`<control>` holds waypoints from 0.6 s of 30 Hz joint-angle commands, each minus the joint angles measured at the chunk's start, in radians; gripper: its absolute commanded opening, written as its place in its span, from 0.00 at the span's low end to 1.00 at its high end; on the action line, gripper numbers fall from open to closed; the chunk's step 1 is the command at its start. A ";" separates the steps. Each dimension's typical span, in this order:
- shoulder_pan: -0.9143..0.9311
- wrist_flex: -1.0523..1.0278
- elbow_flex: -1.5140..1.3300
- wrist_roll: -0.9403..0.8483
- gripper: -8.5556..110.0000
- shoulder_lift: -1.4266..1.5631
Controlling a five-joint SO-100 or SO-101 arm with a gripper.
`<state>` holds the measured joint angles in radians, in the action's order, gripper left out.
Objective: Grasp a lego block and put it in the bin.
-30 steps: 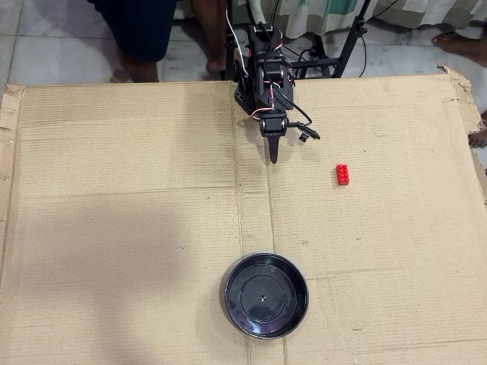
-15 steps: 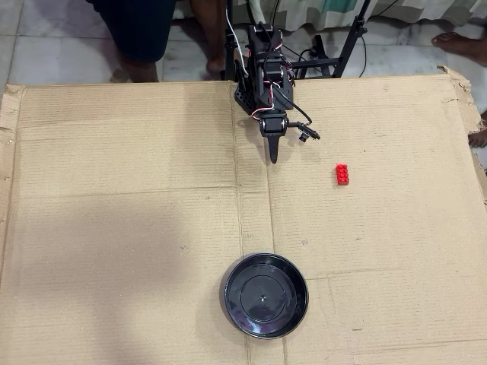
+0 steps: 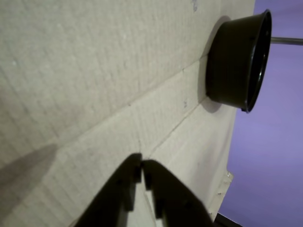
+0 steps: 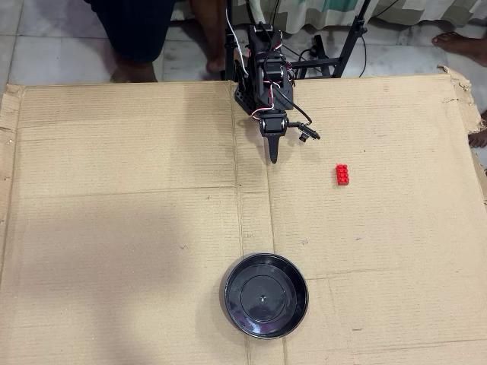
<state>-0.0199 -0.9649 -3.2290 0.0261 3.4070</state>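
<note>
creased cardboard sheet (image 4: pixel 137 228) over tiled floor (image 4: pixel 53 38) (pale), gripper (image 4: pixel 272 157) fingers together

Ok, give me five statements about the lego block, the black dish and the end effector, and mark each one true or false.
1. The red lego block lies on the cardboard, outside the black dish. True.
2. The end effector grips the block. False: its fingers are shut on nothing, and the block lies apart, to its right in the overhead view.
3. The dish is empty. True.
4. The wrist view shows the block. False: it shows only the end effector, cardboard and the dish.
5. In the overhead view the dish sits above the end effector. False: it sits below it, near the bottom edge.
</note>
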 commanded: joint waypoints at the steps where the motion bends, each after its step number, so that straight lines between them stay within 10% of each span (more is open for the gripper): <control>1: 0.006 0.000 -0.011 -0.003 0.07 0.018; 18: 0.008 0.000 -0.011 0.005 0.07 0.018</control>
<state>-0.0199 -0.9649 -3.2290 0.0276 3.4070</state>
